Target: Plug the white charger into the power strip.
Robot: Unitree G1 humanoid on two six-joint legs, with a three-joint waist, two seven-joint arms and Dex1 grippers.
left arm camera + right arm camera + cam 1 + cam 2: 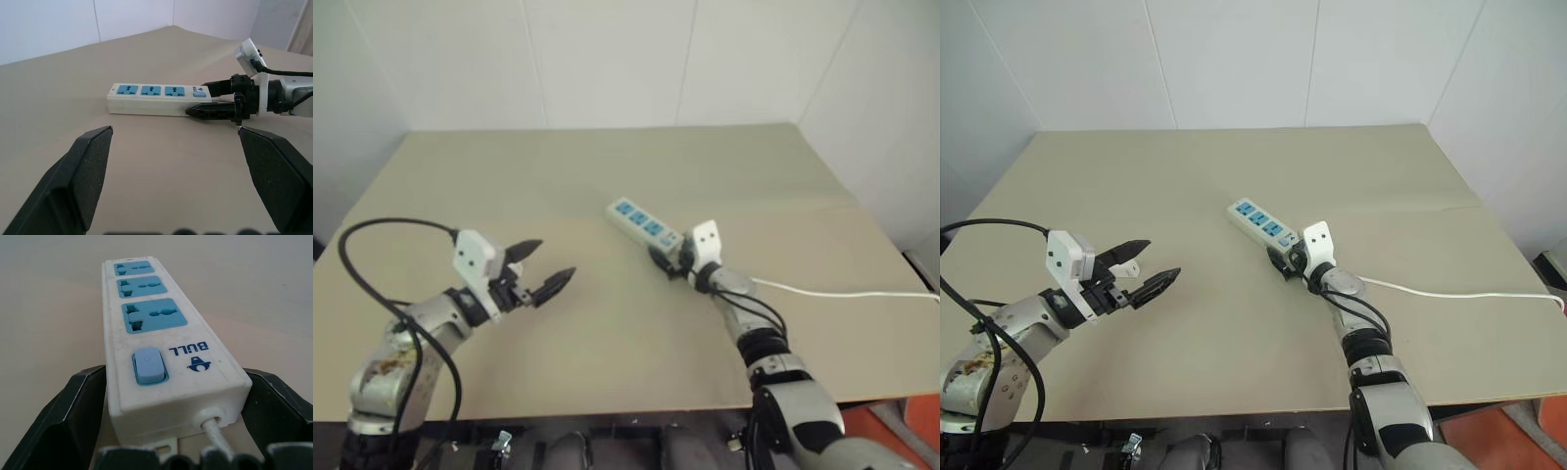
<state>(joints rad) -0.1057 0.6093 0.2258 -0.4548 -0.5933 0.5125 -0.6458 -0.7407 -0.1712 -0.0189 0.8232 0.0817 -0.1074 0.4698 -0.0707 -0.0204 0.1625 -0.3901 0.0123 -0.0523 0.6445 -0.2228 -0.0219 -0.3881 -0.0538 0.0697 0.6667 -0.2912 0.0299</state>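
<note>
The power strip (161, 333) lies flat on the counter (607, 323), a bit right of the middle, slanting away from me. It has three blue sockets in a row, then a blue switch, and all three sockets are bare. Its thin white cord (842, 292) runs off toward the right edge of the counter. I cannot find the white charger anywhere, so nothing is plugged in yet.

I think I am at the step of holding the strip steady. My right pincer (171, 396) is at the cord end of the strip, with one black finger on each long side. In the right wrist view both fingers sit right against the white sides, so I judge that it is grasping the strip, or very close to it.

My left pincer (540, 270) hangs above the counter on the left, well apart from the strip. Its two fingers are spread wide and hold nothing. It points level, across toward the strip.

Next I need the charger. I have to find it, pick it up with the free left pincer, turn its pins to face a socket, and push it straight in while the right one keeps the strip from sliding.

The right arm reaches forward, low over the counter. The left arm is bent with its elbow out.
</note>
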